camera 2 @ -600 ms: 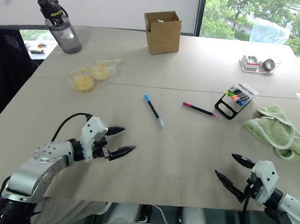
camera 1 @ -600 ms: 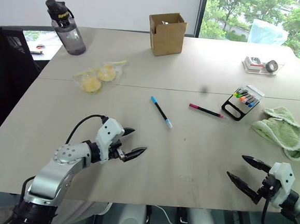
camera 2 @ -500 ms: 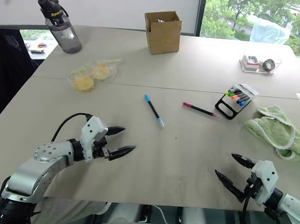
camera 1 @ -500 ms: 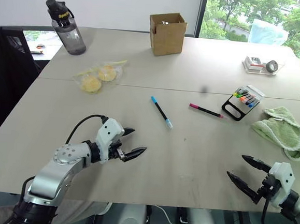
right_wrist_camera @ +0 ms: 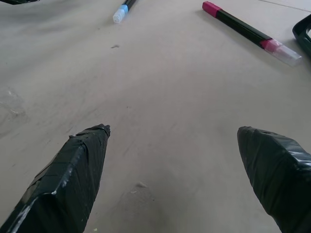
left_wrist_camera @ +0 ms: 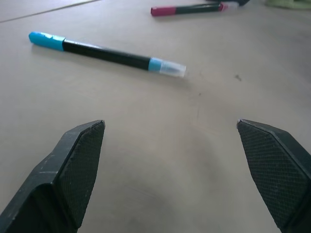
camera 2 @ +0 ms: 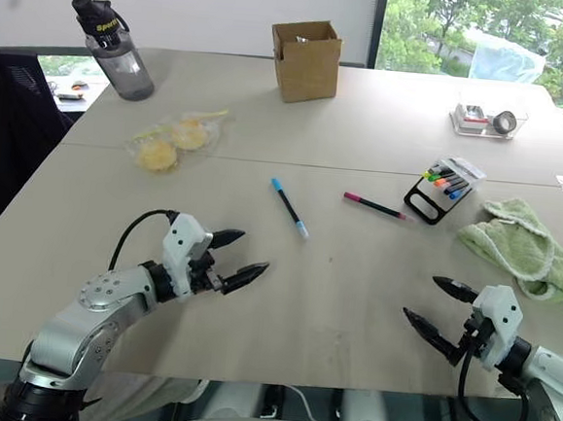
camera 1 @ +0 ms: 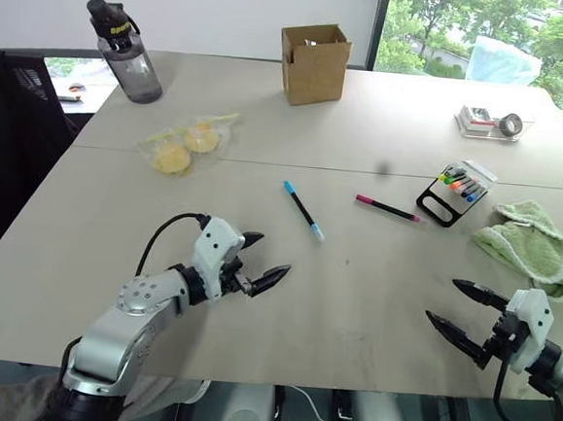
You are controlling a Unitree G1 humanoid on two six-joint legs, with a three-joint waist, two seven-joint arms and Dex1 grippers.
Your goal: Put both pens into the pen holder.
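Two pens lie in the middle of the table. The blue-capped pen (camera 1: 302, 209) is on the left and the pink-ended pen (camera 1: 387, 208) on the right. The black pen holder (camera 1: 455, 194), with short coloured markers in it, sits just right of the pink pen. My left gripper (camera 1: 273, 253) is open and empty. It hovers just short of the blue pen (left_wrist_camera: 107, 53), which lies across in front of the fingers (left_wrist_camera: 73, 160). At the near right, my right gripper (camera 1: 442, 300) is open and empty, well short of the pink pen (right_wrist_camera: 243, 29).
A cardboard box (camera 1: 314, 63) stands at the back centre and a water bottle (camera 1: 126, 52) at the back left. A bag of yellow items (camera 1: 184, 144) lies left of the pens. A green cloth (camera 1: 537, 245) lies at the right edge, and a clear tray with tape (camera 1: 490, 121) sits behind it.
My left gripper has moved forward and a little right, closer to the blue pen. The right gripper has edged slightly forward. Pens and holder have not moved.
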